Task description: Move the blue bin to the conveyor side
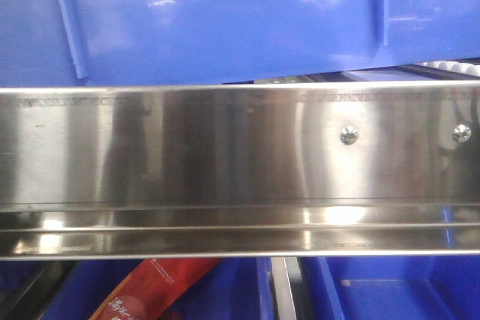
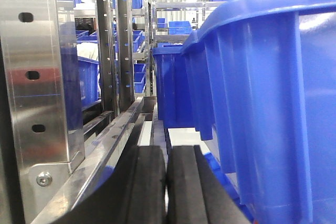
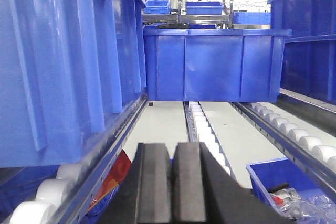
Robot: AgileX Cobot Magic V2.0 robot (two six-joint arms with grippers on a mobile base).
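Black pads (image 2: 144, 182) of the left claw (image 2: 166, 153) fill the bottom of its wrist view, pressed together with nothing between them. The right claw (image 3: 172, 150) shows the same, its pads meeting on a thin seam and gripping nothing. Between the two sits the blue bin (image 3: 63, 61). It is just right of the left claw, where its ribbed flank and thick rolled rim rise toward the top of the view. It is just left of the right claw, where its base rests on white rollers (image 3: 52, 192). Both flanks run straight away from the claws along the roller lane, so that axis points forward. Its glossy near wall spans the front view with slanted ribs, and which axis is the longer cannot be told. Ahead of the right claw a second bin (image 3: 215, 64) stands crosswise over the lanes. Left of the left claw rises a slotted steel upright (image 2: 37, 77). Below the blue bin's near wall runs a polished steel rail (image 1: 225, 155), and under that a red packet (image 1: 157, 290) lies in a lower bin (image 1: 236, 290).
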